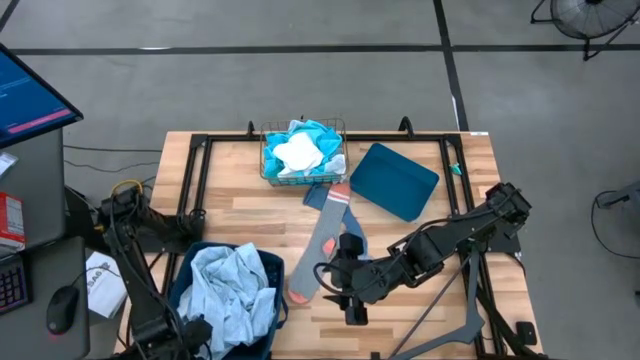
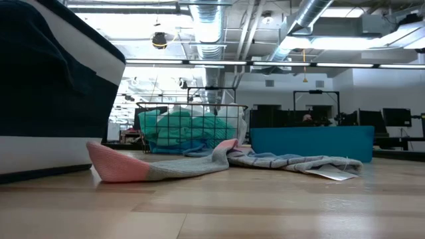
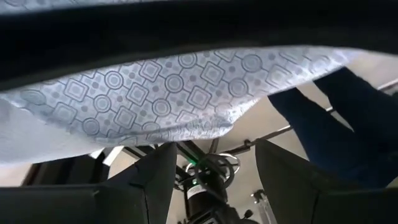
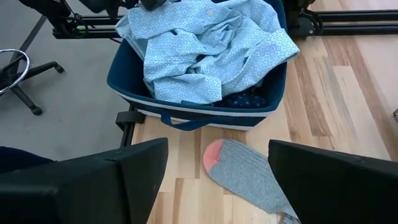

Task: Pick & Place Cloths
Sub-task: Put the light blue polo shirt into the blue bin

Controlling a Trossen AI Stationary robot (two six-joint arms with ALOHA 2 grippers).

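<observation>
The grey socks (image 1: pixel 322 245) lie flat on the table in front of the wire basket, with an orange-red toe (image 4: pixel 217 152) nearest the navy bin (image 1: pixel 225 300). My right gripper (image 1: pixel 333 290) hovers open beside that toe, one finger on each side of the sock (image 4: pixel 249 180) in the right wrist view (image 4: pixel 217 180). Pale blue patterned cloth (image 1: pixel 235 285) is heaped in the navy bin. Turquoise and white cloths (image 1: pixel 300 150) fill the wire basket. My left gripper (image 3: pixel 211 180) is open at the bin's near left corner (image 1: pixel 190 335), close under the pale blue cloth (image 3: pixel 161 93).
The wire basket (image 1: pixel 303 152) stands at the table's far edge. A flat teal plastic bin (image 1: pixel 395 180) lies to its right. The navy bin hangs over the near left corner. In the low view the sock toe (image 2: pixel 119 166) lies before the basket (image 2: pixel 192 126).
</observation>
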